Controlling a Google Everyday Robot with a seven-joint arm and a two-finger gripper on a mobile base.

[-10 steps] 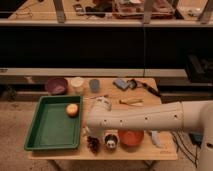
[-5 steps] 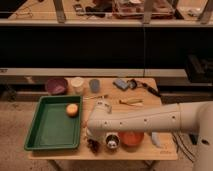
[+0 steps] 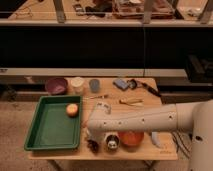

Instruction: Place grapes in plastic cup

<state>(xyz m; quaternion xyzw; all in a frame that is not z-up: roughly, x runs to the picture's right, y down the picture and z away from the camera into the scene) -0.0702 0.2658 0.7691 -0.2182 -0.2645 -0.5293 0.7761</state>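
Observation:
The grapes point(image 3: 93, 145), a small dark bunch, lie on the wooden table point(image 3: 150, 150) near its front edge, just right of the green tray. My gripper point(image 3: 92, 136) at the end of the white arm point(image 3: 145, 120) hangs directly over them, very close. The arm reaches in from the right and hides the gripper's upper part. The plastic cup point(image 3: 94, 85), grey-blue, stands upright at the back of the table, well away from the gripper.
A green tray point(image 3: 50, 131) holds an orange fruit point(image 3: 72, 110). A purple bowl point(image 3: 56, 85) and a cream cup point(image 3: 77, 84) stand left of the plastic cup. An orange bowl point(image 3: 131, 138) and a black-and-white object point(image 3: 112, 144) sit by the grapes. Tools point(image 3: 131, 101) lie mid-table.
The arm's end has dipped slightly toward the table's front edge over the grapes. The grapes and the other objects have not moved.

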